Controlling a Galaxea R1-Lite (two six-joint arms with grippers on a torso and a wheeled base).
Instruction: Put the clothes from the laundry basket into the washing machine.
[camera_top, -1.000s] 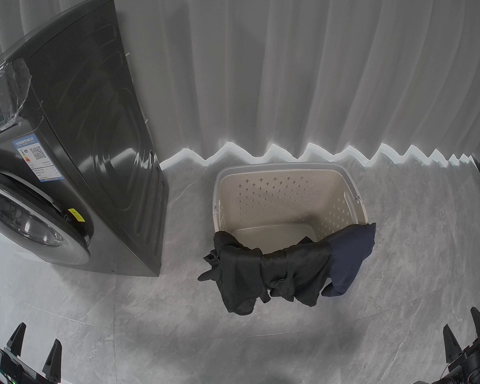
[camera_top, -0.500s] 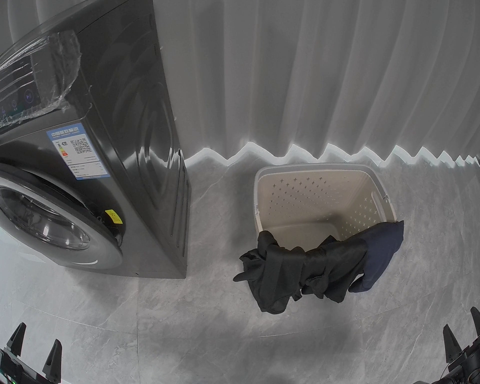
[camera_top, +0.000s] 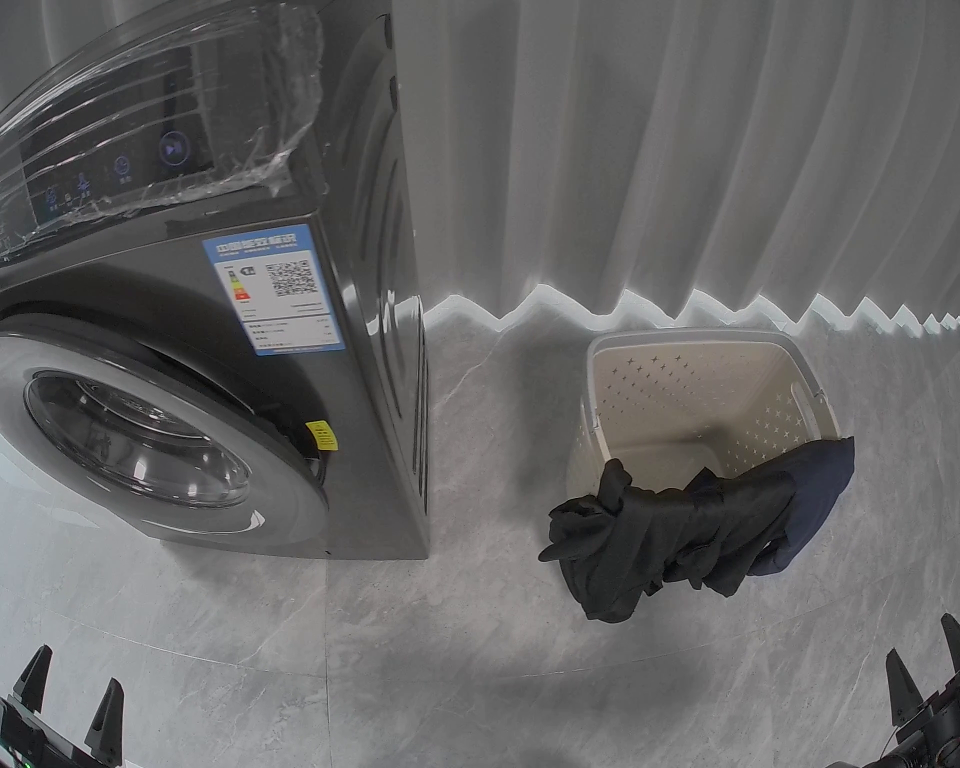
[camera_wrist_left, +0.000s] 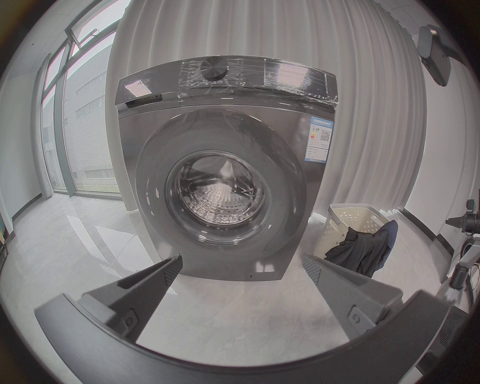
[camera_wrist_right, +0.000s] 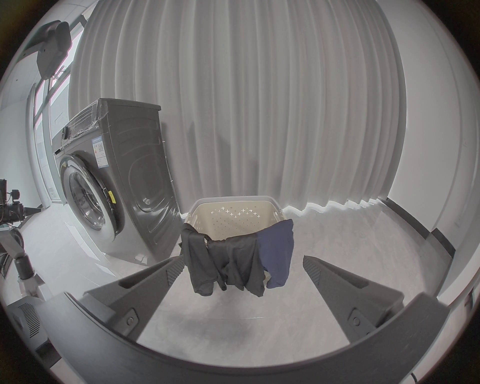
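Black and navy clothes (camera_top: 680, 540) drape lengthwise along the basket's (camera_top: 700, 342) near rim, ends hanging outside; the washer (camera_top: 200, 330) stands to the basket's left. The left gripper (camera_top: 76, 668) and right gripper (camera_top: 920, 638) gape empty, well short of the basket.

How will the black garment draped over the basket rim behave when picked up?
Likely floppy: the crumpled black garment sags in folds over the front rim of the perforated beige plastic laundry basket, so it should dangle when lifted. It overlaps the dark blue cloth, so that may drag along. The basket looks nearly empty, so a snag might tip it.
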